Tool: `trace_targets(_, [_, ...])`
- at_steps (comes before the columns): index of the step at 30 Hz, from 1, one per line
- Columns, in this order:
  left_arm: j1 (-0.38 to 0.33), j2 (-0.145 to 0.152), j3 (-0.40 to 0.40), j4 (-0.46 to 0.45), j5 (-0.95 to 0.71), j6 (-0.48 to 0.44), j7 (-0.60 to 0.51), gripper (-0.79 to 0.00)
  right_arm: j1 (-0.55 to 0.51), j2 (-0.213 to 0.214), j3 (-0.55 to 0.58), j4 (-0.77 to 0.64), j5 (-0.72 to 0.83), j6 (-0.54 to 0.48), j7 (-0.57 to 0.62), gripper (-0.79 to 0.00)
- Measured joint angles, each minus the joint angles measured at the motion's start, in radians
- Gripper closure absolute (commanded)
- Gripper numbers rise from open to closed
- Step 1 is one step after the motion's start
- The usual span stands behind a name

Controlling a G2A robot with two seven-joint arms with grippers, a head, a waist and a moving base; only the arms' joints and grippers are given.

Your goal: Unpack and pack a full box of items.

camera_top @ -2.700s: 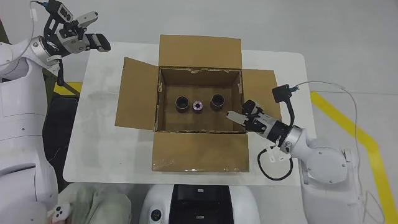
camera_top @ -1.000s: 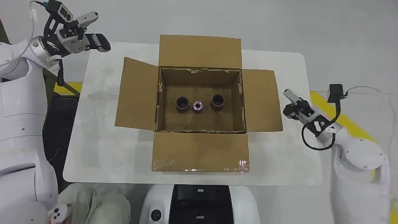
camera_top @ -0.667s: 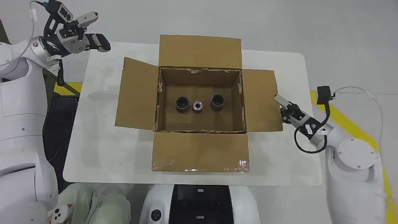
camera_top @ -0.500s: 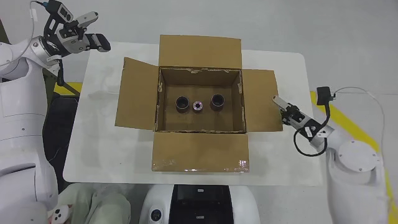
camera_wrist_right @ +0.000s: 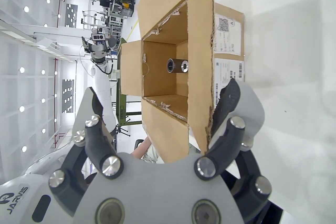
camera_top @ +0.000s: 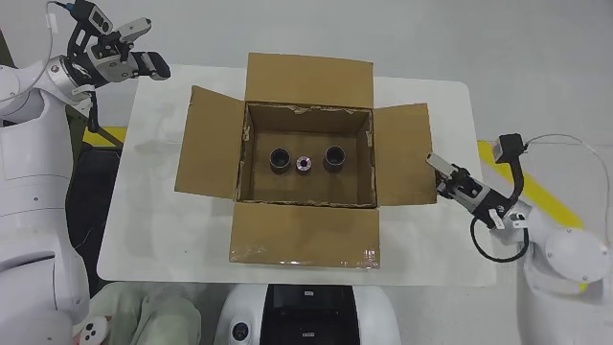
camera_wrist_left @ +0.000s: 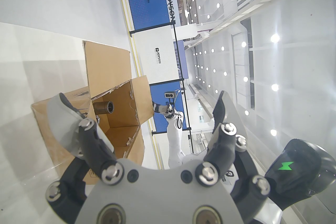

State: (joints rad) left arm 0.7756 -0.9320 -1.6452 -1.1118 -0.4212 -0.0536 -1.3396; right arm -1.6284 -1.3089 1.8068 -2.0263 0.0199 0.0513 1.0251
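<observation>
The wide-open, empty right gripper [camera_top: 438, 171] is at the outer edge of the side flap [camera_top: 402, 153] of the brown cardboard box [camera_top: 305, 235] to fold that flap up.

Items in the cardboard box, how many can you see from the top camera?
3, in a row on the floor of the cardboard box: left dark cylinder, small silvery ring in the middle, right dark cylinder. The box walls might hide more near the edges.

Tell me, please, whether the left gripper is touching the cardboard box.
Apart. The top view shows a stretch of bare white table between the left gripper, its jaws open, and the nearest flap of the cardboard box.
</observation>
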Motion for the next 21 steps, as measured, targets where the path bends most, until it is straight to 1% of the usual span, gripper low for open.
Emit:
trace_targets(7, [0.0, 0.0, 0.0, 0.0, 0.0, 0.0, 0.0, -0.785, -0.006, 0.009, -0.001, -0.064, 0.127, -0.011, 0.044, -0.785])
trace_targets(10, [0.0, 0.0, 0.0, 0.0, 0.0, 0.0, 0.0, -0.785, 0.006, 0.013, -0.032, -0.082, 0.184, 0.004, 0.073, -0.785])
trace_targets(16, [0.0, 0.0, 0.0, 0.0, 0.0, 0.0, 0.0, -0.785, 0.033, 0.021, -0.135, -0.117, 0.174, 0.018, 0.102, -0.785])
trace_targets(21, [0.0, 0.0, 0.0, 0.0, 0.0, 0.0, 0.0, -0.785, 0.063, 0.027, -0.227, -0.113, 0.083, 0.02, 0.07, -0.785])
